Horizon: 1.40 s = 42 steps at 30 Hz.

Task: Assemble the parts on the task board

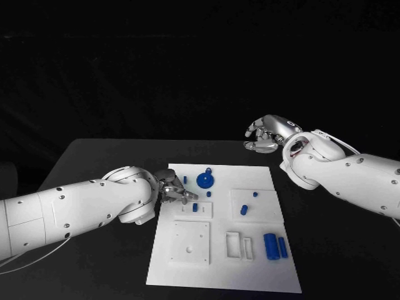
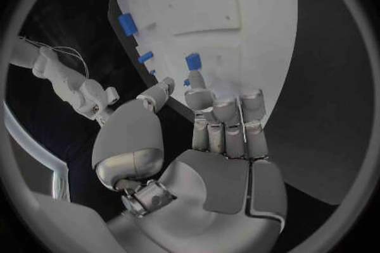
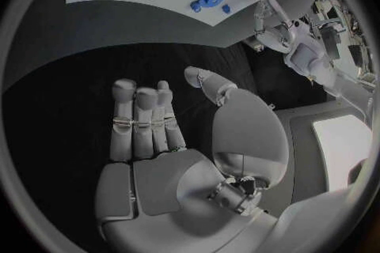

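Left hand (image 1: 171, 189) at the board (image 1: 254, 275) edge, a blue part (image 2: 193, 62) in the white block, clear of its fingertips. Right hand (image 1: 269, 134), fingers curled and empty, hangs well apart. The left hand likely moves away next.

A: Boards?
B: I'm counting one task board (image 1: 222, 275), lying on one counter (image 1: 92, 156).
A: Blue parts?
B: I'm getting one round disc (image 1: 206, 182), two long cylinders (image 1: 270, 245) and six small pegs (image 1: 242, 209). The tiny ones are blurring, so that count's shaky.
A: Hands?
B: Two are showing: left hand (image 1: 173, 190) and right hand (image 1: 267, 134).
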Available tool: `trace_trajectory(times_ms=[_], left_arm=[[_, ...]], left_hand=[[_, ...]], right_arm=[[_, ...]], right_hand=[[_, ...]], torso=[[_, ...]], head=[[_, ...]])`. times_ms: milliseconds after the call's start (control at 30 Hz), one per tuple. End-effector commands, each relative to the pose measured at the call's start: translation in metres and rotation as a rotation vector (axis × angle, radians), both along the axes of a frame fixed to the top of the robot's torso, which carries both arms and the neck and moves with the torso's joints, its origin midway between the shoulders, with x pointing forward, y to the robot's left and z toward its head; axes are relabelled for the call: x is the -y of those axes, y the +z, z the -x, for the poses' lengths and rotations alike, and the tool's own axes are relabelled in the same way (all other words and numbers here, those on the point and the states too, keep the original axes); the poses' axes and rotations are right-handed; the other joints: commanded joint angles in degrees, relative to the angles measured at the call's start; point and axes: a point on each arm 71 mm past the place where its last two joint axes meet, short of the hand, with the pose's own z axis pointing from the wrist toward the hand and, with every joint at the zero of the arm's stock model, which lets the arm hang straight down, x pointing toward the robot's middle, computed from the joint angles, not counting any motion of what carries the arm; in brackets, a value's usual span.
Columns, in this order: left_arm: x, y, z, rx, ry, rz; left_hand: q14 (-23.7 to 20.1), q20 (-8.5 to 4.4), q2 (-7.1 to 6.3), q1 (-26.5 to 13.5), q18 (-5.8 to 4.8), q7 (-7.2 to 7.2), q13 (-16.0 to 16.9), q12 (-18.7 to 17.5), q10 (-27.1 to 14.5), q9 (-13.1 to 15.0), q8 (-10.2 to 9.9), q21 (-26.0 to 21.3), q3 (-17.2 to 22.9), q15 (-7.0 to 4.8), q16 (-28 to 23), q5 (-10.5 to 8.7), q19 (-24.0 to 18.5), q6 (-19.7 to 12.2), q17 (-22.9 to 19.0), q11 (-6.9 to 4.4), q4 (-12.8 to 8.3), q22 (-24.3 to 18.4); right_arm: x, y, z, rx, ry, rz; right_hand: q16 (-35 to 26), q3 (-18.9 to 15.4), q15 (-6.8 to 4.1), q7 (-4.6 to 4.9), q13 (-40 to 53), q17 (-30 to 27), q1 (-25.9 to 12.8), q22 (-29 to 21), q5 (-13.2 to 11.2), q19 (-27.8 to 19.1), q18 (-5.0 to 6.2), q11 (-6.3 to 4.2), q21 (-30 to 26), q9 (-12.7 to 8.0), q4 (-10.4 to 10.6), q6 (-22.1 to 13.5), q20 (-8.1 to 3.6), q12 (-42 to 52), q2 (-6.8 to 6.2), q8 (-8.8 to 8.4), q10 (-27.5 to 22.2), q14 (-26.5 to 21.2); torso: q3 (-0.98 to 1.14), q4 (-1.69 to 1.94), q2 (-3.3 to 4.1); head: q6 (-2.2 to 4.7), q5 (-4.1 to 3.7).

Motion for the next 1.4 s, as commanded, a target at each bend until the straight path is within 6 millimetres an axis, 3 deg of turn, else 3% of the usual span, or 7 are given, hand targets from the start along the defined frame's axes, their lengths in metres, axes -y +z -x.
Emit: trace_trajectory(times_ms=[33, 100, 300, 367, 800, 1033, 1400], left_arm=[[-0.008, 0.011, -0.011, 0.007, 0.028, 0.036], [-0.013, 0.017, -0.017, 0.021, 0.046, 0.038], [-0.027, 0.032, -0.041, 0.054, 0.095, 0.018], [-0.027, 0.032, -0.046, 0.052, 0.099, 0.008], [-0.017, 0.028, -0.074, 0.024, 0.1, -0.05], [-0.019, 0.026, -0.079, 0.009, 0.101, -0.074], [-0.012, 0.022, -0.081, -0.016, 0.082, -0.086]], left_hand=[[-0.95, -7.05, 0.19, 1.17, -0.57, 0.44, -0.31, -0.77, -1.03, -0.59, -1.47, -0.66, -0.31, 0.28, -0.81, -0.16, -0.8, -2.42, -0.38, 0.41, -0.14, -0.2], [-1.34, -6.87, 0.51, 2.24, -0.75, 1.31, -0.59, -1.19, -1.32, -1.28, -2.69, -1.04, -0.31, 1.04, -1.18, -0.17, -1.25, -4.22, -0.72, 1.17, -0.23, -0.35], [-1.92, -6.74, 1.08, 3.31, -0.88, 1.57, -0.93, -1.8, -1.96, -1.57, -3.13, -1.43, -0.09, 1.37, -1.71, 0.04, -1.73, -4.83, -1.05, 1.52, -0.6, -0.48], [-3.18, -6.25, 1.98, 4.83, -1.38, 2.53, -1.64, -3.08, -3.2, -2.22, -4.32, -2.45, -0.08, 2.32, -2.87, 0.25, -2.98, -6.83, -1.73, 2.45, -1.38, -0.81], [-3.46, -5.93, 2.17, 3.95, -1.91, 2.93, -2.17, -3.51, -3.3, -2.91, -4.88, -3.15, -1.14, 2.75, -2.93, 0.07, -3.39, -7.46, -2.22, 2.85, 0.96, -1.07], [-3.53, -5.94, 2.35, 3.72, -1.95, 2.94, -2.21, -3.48, -3.32, -2.97, -4.83, -3.2, -1.45, 2.78, -2.82, 0.03, -3.44, -7.36, -2.28, 2.87, 1.68, -1.04], [-3.56, -5.98, 2.52, 3.74, -1.95, 2.86, -2.22, -3.38, -3.25, -2.92, -4.57, -3.17, -1.75, 2.73, -2.65, 0.01, -3.45, -7.0, -2.31, 2.8, 2.16, -0.97]], right_arm=[[0.0, 0.0, 0.0, -0.006, 0.006, 0.007], [0.001, -0.001, 0.0, -0.008, 0.004, 0.007], [0.002, -0.001, -0.001, -0.01, 0.0, 0.004], [0.002, -0.001, -0.001, -0.01, 0.001, 0.004], [-0.003, -0.001, 0.0, -0.009, 0.011, 0.001], [-0.003, -0.001, 0.0, -0.009, 0.011, 0.001], [-0.005, -0.001, 0.0, -0.008, 0.015, 0.001]], right_hand=[[-0.35, -0.03, 0.03, 0.29, -0.06, 0.08, 0.0, 0.06, 0.23, 0.2, 3.28, 0.01, -0.33, 0.08, -0.14, -0.01, -0.07, 0.4, 0.16, 0.24, -0.3, 0.22], [-0.35, -0.03, 0.03, 0.29, -0.07, 0.08, 0.0, 0.06, 0.24, 0.2, 3.28, 0.01, -0.33, 0.08, -0.14, -0.01, -0.07, 0.4, 0.16, 0.24, -0.3, 0.22], [-0.35, -0.03, 0.03, 0.3, -0.07, 0.08, 0.0, 0.06, 0.24, 0.2, 3.28, 0.01, -0.34, 0.08, -0.14, -0.02, -0.07, 0.41, 0.16, 0.24, -0.3, 0.22], [-0.35, -0.03, 0.03, 0.3, -0.08, 0.09, 0.01, 0.07, 0.25, 0.21, 3.28, 0.02, -0.34, 0.07, -0.15, -0.06, -0.07, 0.42, 0.16, 0.21, -0.3, 0.23], [-0.35, -0.01, 0.04, 0.31, -0.12, 0.1, 0.04, 0.08, 0.28, 0.23, 3.28, 0.03, -0.35, 0.06, -0.15, -0.13, -0.09, 0.45, 0.17, 0.17, -0.3, 0.25], [-0.35, 0.0, 0.04, 0.31, -0.13, 0.1, 0.05, 0.09, 0.29, 0.25, 3.28, 0.03, -0.36, 0.05, -0.14, -0.14, -0.09, 0.46, 0.17, 0.17, -0.29, 0.26], [-0.35, 0.01, 0.05, 0.32, -0.16, 0.12, 0.03, 0.11, 0.31, 0.28, 3.28, 0.03, -0.37, 0.06, -0.11, -0.14, -0.1, 0.5, 0.17, 0.16, -0.29, 0.28]], torso=[[0.04, 0.0, -0.01], [0.03, 0.0, 0.02], [0.01, -0.03, 0.08], [0.02, -0.01, 0.11], [-0.11, -0.35, 0.46], [-0.2, -0.52, 0.68], [-0.2, -0.46, 0.6]], head=[[0.37, -0.03], [0.5, -0.06], [0.91, -0.14], [1.09, -0.14], [1.31, -0.16], [1.35, -0.15], [1.18, -0.31]])
